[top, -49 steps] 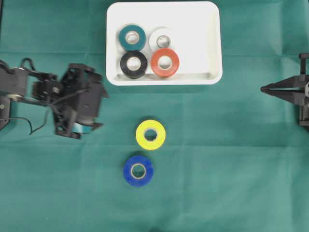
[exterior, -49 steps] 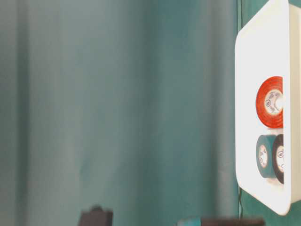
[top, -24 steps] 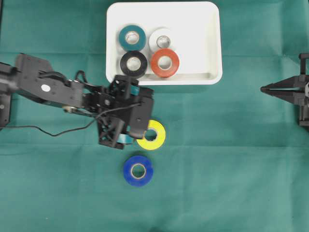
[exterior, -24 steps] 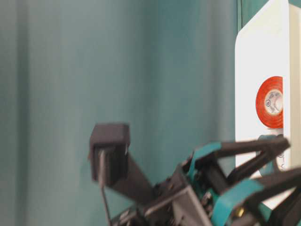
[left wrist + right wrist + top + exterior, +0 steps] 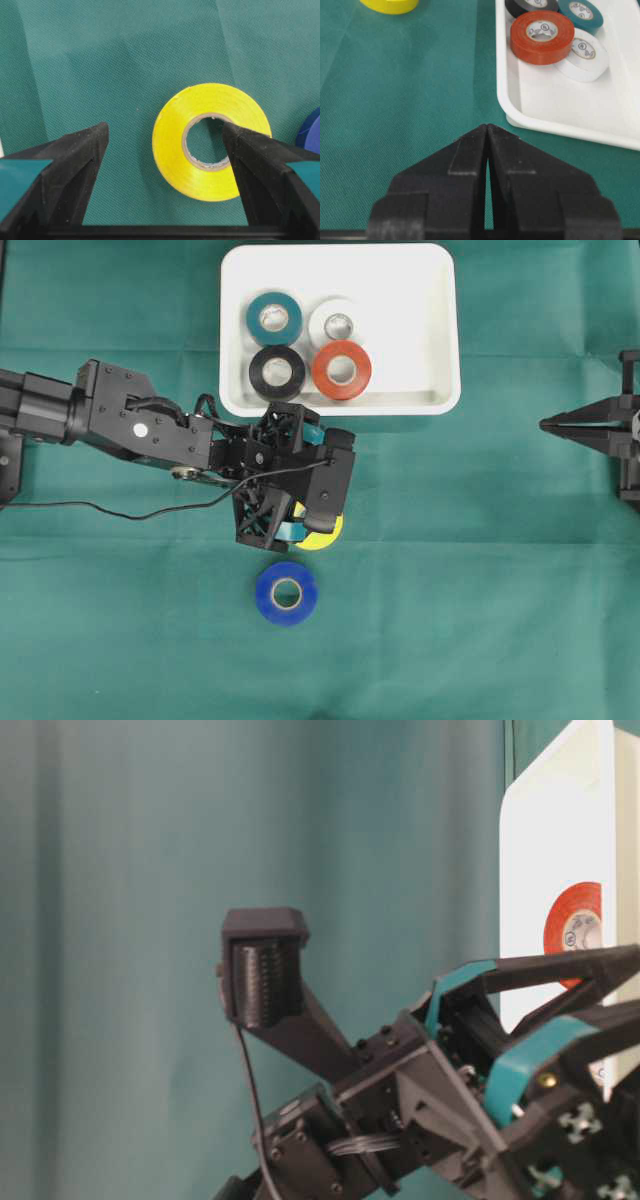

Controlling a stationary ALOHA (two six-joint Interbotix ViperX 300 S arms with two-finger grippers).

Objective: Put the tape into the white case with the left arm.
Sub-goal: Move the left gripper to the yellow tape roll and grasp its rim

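A yellow tape (image 5: 172, 150) lies flat on the green cloth. My left gripper (image 5: 165, 129) hangs open over it. One fingertip (image 5: 235, 140) is above the roll's hole and the other (image 5: 95, 140) stands off the roll's outer edge, with nothing held. From overhead the left arm (image 5: 140, 430) covers most of the yellow tape (image 5: 328, 536). A blue tape (image 5: 286, 592) lies just below it. The white case (image 5: 430, 300) sits at the top with several rolls inside. My right gripper (image 5: 487, 126) is shut and empty at the right edge.
Teal (image 5: 274, 318), white (image 5: 335, 318), black (image 5: 277, 372) and red (image 5: 341, 370) rolls fill the left half of the case. The left arm's thin cable (image 5: 120, 512) trails across the cloth on the left.
The left arm has swung from the left side across to the yellow tape and now hangs over it, its jaws staying open. The right arm and the rolls have not moved.
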